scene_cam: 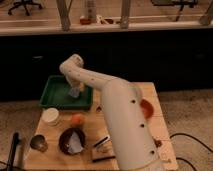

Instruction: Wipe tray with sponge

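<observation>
Gripper [74, 91] low inside the green tray [50, 100]
Its hold cannot be told; pressing hard might slide the tray toward the table [52, 131] edge.

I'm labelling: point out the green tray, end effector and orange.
green tray [56, 95], camera view, bare floor at left
end effector [75, 92], camera view, tip, down inside the tray
orange [77, 119], camera view, its middle

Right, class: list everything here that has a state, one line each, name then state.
Green plastic tray: flat on the wooden table, gripper inside.
Gripper: down in the tray.
Dark round bowl: upright, holding something pale.
Small metal cup: upright.
White round container: upright.
Orange bowl: upright, partly behind the arm.
</observation>
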You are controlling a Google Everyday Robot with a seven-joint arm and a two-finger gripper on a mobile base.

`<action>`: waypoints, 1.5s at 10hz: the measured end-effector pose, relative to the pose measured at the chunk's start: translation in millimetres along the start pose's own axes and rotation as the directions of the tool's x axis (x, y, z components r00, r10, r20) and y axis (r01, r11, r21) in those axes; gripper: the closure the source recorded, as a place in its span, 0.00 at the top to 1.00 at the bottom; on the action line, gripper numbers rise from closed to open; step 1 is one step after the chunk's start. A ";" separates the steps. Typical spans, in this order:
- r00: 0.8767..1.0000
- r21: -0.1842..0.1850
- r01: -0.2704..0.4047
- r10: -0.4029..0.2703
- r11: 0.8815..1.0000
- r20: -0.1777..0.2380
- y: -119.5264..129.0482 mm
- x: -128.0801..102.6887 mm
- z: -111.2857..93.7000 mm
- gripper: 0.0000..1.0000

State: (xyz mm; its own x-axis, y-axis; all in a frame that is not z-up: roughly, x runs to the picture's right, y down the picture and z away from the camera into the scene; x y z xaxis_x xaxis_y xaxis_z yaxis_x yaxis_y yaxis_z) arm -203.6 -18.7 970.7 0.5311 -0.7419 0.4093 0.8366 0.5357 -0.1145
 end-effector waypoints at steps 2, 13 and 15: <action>1.000 0.002 0.017 -0.017 1.000 0.010 -26.4 -3.1 14.2 0.00; 0.994 -0.015 0.095 -0.094 0.995 0.061 29.4 -41.3 16.8 0.00; 0.998 -0.029 0.052 -0.051 0.998 0.037 39.5 -27.2 11.1 0.00</action>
State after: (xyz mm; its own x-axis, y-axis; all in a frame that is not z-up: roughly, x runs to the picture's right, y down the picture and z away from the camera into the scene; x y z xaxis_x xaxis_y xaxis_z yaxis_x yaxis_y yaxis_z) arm -186.5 27.1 965.1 0.4826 -0.7528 0.4476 0.8666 0.4845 -0.1195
